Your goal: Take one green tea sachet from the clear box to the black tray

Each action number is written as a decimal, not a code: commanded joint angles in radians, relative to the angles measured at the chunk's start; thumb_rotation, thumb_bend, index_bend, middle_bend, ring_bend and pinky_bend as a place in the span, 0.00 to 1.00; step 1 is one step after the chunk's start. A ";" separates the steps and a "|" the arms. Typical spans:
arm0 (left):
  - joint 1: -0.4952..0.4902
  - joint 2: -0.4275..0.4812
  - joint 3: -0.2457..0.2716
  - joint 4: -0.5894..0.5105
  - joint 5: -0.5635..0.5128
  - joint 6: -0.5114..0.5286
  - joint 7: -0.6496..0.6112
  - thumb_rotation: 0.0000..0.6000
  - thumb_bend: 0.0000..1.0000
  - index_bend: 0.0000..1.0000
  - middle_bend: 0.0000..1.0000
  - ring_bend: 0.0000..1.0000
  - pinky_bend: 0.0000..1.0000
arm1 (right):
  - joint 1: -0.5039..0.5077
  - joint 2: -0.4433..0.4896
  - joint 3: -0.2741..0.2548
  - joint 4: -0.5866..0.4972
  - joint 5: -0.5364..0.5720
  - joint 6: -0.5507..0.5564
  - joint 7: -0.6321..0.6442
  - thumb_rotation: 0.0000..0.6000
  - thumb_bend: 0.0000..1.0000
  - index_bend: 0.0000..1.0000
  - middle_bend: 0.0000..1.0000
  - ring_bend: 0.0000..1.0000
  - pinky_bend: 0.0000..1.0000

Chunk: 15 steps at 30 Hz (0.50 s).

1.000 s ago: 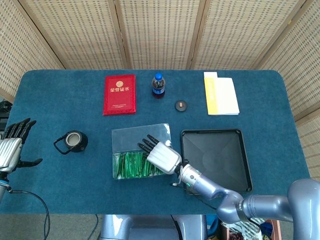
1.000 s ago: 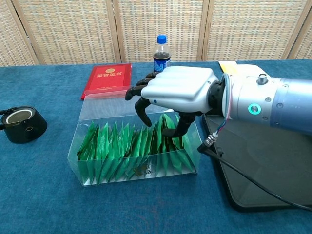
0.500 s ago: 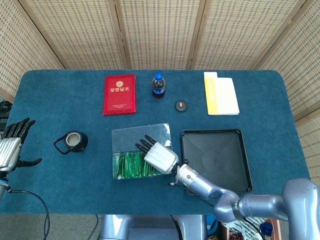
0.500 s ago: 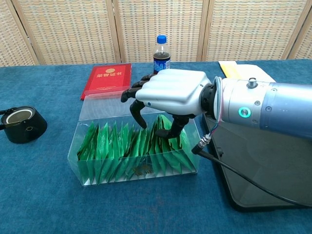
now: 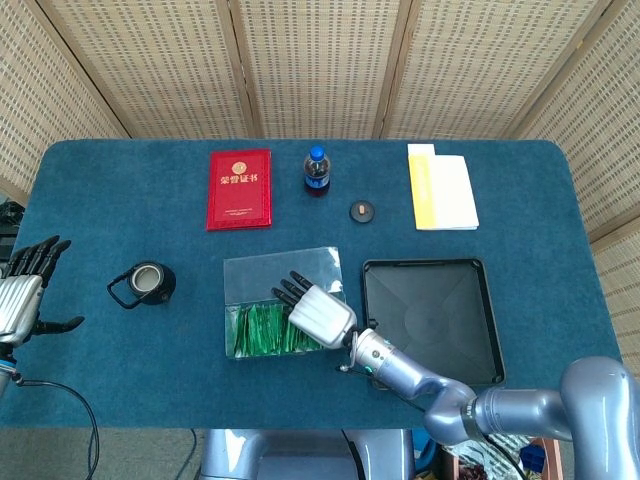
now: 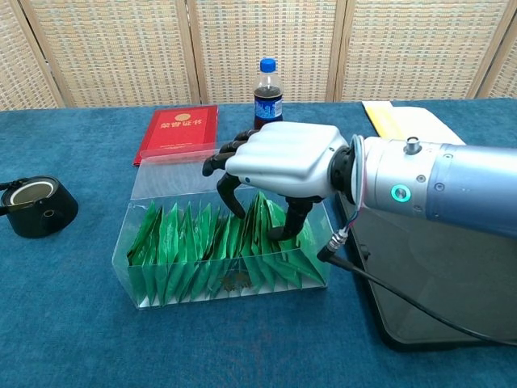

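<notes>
The clear box (image 5: 270, 272) (image 6: 171, 183) stands at the table's middle, packed with upright green tea sachets (image 5: 258, 330) (image 6: 186, 250). My right hand (image 5: 318, 312) (image 6: 283, 160) hovers over the box's right half, palm down. Its dark fingers (image 6: 230, 190) and thumb dip among the sachets and stand apart; none is plainly pinched. The black tray (image 5: 430, 315) (image 6: 452, 299) lies directly right of the box and holds nothing. My left hand (image 5: 22, 295) waits at the far left edge, fingers spread and holding nothing.
A red certificate book (image 5: 239, 188) (image 6: 178, 132) and a cola bottle (image 5: 316, 171) (image 6: 267, 85) stand behind the box. A black cup (image 5: 148, 282) (image 6: 34, 206) sits to its left. A yellow-and-white booklet (image 5: 441, 186) and a small round object (image 5: 361, 210) lie at the back right.
My right hand has sunk lower and drifted slightly left over the box, its fingers reaching deeper between the sachets. The left hand has not moved.
</notes>
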 commanded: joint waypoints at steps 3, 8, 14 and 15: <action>-0.001 0.001 0.000 0.000 0.000 -0.002 -0.002 1.00 0.10 0.00 0.00 0.00 0.00 | 0.001 -0.007 0.000 0.005 -0.006 0.002 0.002 1.00 0.43 0.49 0.19 0.12 0.16; -0.001 0.000 0.000 0.002 0.001 -0.003 -0.003 1.00 0.10 0.00 0.00 0.00 0.00 | 0.001 -0.011 0.004 0.008 -0.013 0.009 0.012 1.00 0.43 0.50 0.19 0.12 0.16; -0.002 0.000 0.000 0.001 -0.001 -0.003 0.000 1.00 0.10 0.00 0.00 0.00 0.00 | 0.004 -0.015 0.015 0.007 -0.024 0.018 0.022 1.00 0.43 0.50 0.19 0.12 0.16; -0.002 0.000 0.000 0.000 -0.002 -0.003 0.000 1.00 0.10 0.00 0.00 0.00 0.00 | 0.005 -0.015 0.017 0.005 -0.024 0.017 0.022 1.00 0.43 0.50 0.19 0.12 0.16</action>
